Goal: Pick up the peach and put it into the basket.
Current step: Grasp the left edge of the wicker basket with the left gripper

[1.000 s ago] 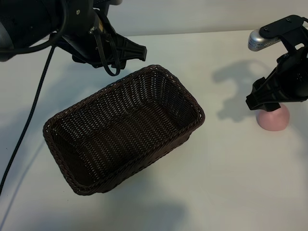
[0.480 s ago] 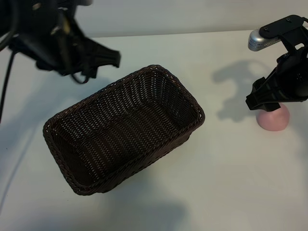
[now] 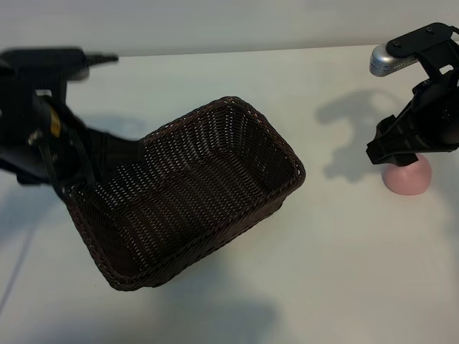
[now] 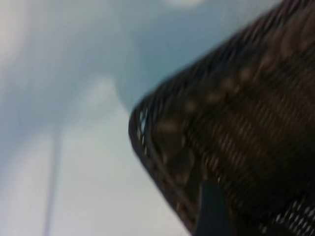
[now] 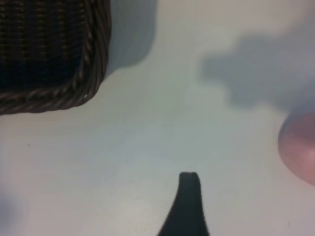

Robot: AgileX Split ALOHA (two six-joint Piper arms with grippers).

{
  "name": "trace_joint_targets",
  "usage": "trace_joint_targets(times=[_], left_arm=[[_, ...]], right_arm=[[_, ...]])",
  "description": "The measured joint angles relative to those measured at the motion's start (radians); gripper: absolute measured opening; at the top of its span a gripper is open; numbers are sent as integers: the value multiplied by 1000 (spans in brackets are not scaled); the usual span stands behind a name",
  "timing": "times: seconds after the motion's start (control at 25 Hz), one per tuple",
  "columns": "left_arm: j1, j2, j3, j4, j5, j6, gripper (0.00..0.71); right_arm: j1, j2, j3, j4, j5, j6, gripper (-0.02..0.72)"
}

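Note:
The dark-brown wicker basket [image 3: 188, 195] lies empty in the middle of the white table; the left wrist view shows a corner of the basket [image 4: 236, 123], the right wrist view another corner of the basket [image 5: 49, 49]. The pale-pink peach [image 3: 409, 180] rests on the table at the right. My right gripper [image 3: 400, 155] hangs open high above the table, off to the side of the peach, and holds nothing. In the right wrist view the peach [image 5: 301, 147] sits at the picture's edge beside one dark finger [image 5: 189, 199]. My left gripper [image 3: 107, 156] is open at the basket's left end, one finger [image 4: 211, 212] over the rim.
The table's far edge meets a pale wall behind both arms. A silver camera housing [image 3: 387, 59] rides on the right arm above the peach. Bare table lies between the basket and the peach and along the front.
The left arm has swung from behind the basket down and to the left, to the basket's left end. The right arm, the peach and the basket have not moved.

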Motion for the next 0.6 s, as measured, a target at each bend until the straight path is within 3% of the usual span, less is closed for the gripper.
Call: trace_joint_targets(times=[0.16, 0.44, 0.6], left_arm=[[0, 0, 57, 18, -33, -85, 500], [0, -2, 226, 139, -180, -432, 500], [0, -2, 276, 147, -244, -492, 500]], right_arm=[[0, 0, 0, 0, 1, 0, 595], [0, 0, 0, 0, 1, 0, 595], [0, 0, 0, 1, 3, 0, 595]])
